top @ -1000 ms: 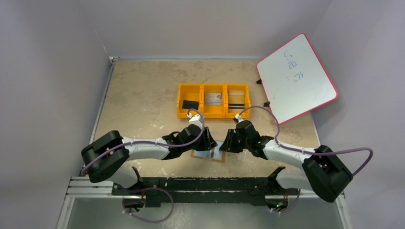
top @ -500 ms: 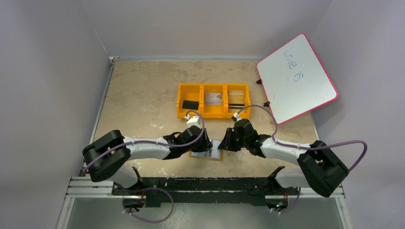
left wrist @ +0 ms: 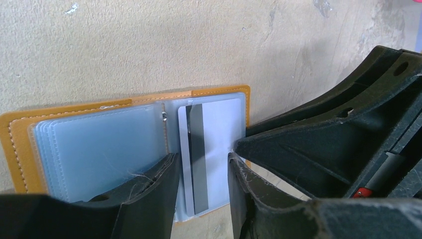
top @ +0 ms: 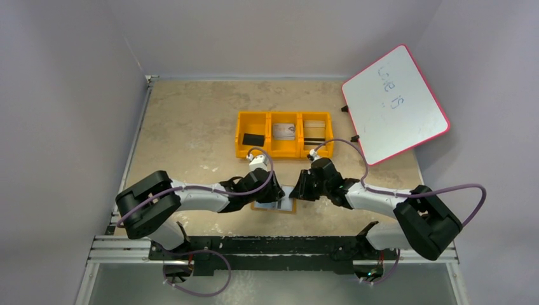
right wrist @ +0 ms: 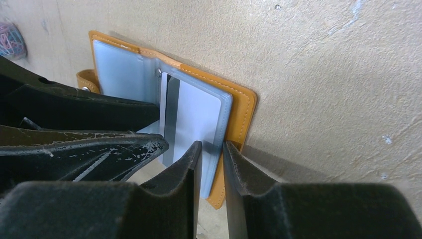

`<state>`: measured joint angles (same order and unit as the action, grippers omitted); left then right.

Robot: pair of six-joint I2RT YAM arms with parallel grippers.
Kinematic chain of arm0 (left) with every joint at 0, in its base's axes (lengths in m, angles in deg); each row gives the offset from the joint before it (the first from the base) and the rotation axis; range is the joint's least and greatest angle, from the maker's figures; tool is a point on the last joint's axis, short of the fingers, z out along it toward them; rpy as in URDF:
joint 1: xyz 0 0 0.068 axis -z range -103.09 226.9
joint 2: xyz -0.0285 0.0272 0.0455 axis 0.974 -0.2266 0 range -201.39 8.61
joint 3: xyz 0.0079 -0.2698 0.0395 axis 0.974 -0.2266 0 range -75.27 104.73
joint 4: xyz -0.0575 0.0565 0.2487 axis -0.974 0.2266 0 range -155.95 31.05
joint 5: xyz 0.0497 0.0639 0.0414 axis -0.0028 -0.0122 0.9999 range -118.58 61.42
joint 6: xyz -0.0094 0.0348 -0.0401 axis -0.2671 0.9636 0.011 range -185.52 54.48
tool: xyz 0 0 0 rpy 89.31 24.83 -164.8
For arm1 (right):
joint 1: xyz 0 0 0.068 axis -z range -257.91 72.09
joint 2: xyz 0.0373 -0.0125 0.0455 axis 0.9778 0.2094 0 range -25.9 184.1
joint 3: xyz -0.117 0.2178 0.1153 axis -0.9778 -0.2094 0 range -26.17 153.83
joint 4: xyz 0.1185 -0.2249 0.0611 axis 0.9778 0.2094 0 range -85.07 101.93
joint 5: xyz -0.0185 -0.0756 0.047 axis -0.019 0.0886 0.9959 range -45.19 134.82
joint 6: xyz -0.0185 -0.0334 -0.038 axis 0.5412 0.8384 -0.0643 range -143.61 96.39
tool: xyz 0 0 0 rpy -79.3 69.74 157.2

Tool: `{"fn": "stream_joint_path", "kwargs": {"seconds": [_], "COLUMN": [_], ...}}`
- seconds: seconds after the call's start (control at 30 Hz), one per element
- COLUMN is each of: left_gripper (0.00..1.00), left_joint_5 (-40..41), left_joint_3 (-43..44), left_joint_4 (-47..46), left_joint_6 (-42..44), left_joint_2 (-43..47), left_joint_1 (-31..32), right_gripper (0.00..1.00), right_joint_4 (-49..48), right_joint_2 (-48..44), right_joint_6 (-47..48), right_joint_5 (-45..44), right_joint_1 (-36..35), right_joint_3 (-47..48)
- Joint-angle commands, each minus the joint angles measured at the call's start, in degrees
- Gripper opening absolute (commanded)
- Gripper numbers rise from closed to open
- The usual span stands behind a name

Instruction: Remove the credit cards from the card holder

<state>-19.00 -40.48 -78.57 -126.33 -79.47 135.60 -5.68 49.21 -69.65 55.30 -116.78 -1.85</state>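
The card holder [left wrist: 219,92] is lying open on the counter [left wrist: 149,45] between the two arms. One credit card [left wrist: 219,144] (black stripe facing up) is sitting in its right-hand pocket. The left jaws are standing partly apart, straddling that card, with one tip resting on the blue-grey pockets. The right jaws are narrowed around the holder's outer right edge; whether they are actually pinching it, I cannot tell.

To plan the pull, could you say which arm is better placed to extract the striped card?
Likely left gripper: jaws straddling the card; right gripper sits at the card holder's outer edge.
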Motion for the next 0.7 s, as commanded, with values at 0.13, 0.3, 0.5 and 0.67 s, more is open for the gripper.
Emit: {"fn": "stream_joint_path", "kwargs": {"seconds": [0.13, 0.3, 0.5, 0.67], "left_gripper": [0.4, 0.4, 0.38, 0.35], "left_joint_5": [3.0, 3.1, 1.8, 2.2], "left_joint_3": [-1.8, -1.6, -3.7, -7.5], "left_joint_4": [0.3, 1.9, -2.5, -8.7], "left_joint_6": [-2.8, -2.7, -4.7, -7.7], "left_joint_2": [1.3, 0.4, -0.9, 0.2], "left_joint_1": [0.4, 0.4, 0.4, 0.4], "right_gripper": [0.25, 0.23, 0.15, 0.1], "right_joint_4": [1.6, 0.9, 0.0, -1.0], "right_joint_2": [2.2, 2.9, 4.8, 6.2], "right_joint_6": [2.0, 2.2, 2.1, 2.1], "right_joint_5": [-1.6, -1.5, -1.1, -0.3], "right_joint_1": [-0.1, -0.1, -0.1, -0.1], "right_joint_3": [0.6, 0.7, 0.5, 0.0]}}
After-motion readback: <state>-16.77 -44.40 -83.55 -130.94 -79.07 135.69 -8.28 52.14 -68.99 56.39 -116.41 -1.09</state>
